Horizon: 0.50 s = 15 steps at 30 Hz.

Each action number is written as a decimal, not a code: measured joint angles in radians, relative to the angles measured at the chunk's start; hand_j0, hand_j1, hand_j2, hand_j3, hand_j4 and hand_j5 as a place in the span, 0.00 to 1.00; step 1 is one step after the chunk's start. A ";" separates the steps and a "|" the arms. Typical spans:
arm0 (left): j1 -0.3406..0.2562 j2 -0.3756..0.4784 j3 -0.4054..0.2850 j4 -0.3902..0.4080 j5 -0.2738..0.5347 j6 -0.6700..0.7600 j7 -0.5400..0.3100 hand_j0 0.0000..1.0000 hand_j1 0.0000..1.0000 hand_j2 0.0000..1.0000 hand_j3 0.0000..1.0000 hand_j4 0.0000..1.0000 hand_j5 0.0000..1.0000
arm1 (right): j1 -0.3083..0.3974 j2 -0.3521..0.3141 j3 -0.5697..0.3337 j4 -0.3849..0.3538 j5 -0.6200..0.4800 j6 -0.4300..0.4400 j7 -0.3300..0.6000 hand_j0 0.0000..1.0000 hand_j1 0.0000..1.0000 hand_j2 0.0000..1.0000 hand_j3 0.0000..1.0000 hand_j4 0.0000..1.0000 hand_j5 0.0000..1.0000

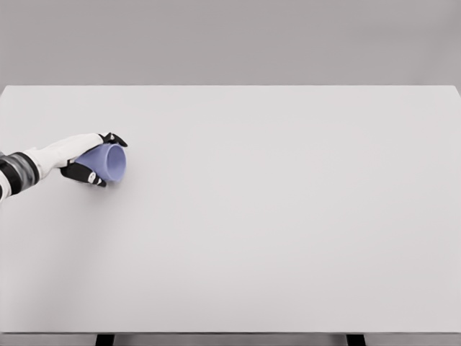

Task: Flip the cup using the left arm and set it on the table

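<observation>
We've got the left hand w/ fingers clamped round the cup at far left of the worktop, cup on its side, long axis approx. horizontal, mouth facing right, so it needs tipping upright; right arm not visible.

Bright, even, soft light; faint shadows, no glare, slightly soft render.

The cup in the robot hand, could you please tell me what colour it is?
Light blue-violet cup, held in the left robot hand; head view.

Lavender cup, black fingers, white table.
</observation>
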 measured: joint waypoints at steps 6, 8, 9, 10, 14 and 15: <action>-0.012 0.000 0.038 -0.005 0.032 -0.006 0.000 0.62 0.62 0.62 0.62 0.62 0.62 | 0.000 0.000 0.000 0.000 0.000 0.000 0.000 1.00 1.00 1.00 1.00 1.00 1.00; -0.014 0.000 0.054 -0.007 0.054 -0.009 0.000 0.62 0.62 0.62 0.62 0.62 0.62 | 0.000 0.000 0.000 0.000 0.000 0.000 0.000 1.00 1.00 1.00 1.00 1.00 1.00; -0.012 0.000 0.063 -0.008 0.067 -0.009 0.000 0.62 0.62 0.62 0.62 0.62 0.62 | 0.000 0.000 0.000 0.000 0.000 0.000 0.000 1.00 1.00 1.00 1.00 1.00 1.00; -0.012 0.000 0.071 -0.008 0.079 -0.007 0.000 0.62 0.62 0.62 0.62 0.62 0.62 | 0.000 0.000 0.000 0.000 0.000 0.000 0.000 1.00 1.00 1.00 1.00 1.00 1.00; -0.012 -0.003 0.106 -0.004 0.147 -0.008 0.000 0.63 0.63 0.63 0.63 0.63 0.63 | 0.000 0.000 0.000 0.000 0.000 0.000 0.000 1.00 1.00 1.00 1.00 1.00 1.00; -0.012 -0.006 0.116 -0.002 0.173 -0.009 0.000 0.63 0.63 0.63 0.63 0.63 0.63 | 0.000 0.000 0.000 0.000 0.000 0.000 0.000 1.00 1.00 1.00 1.00 1.00 1.00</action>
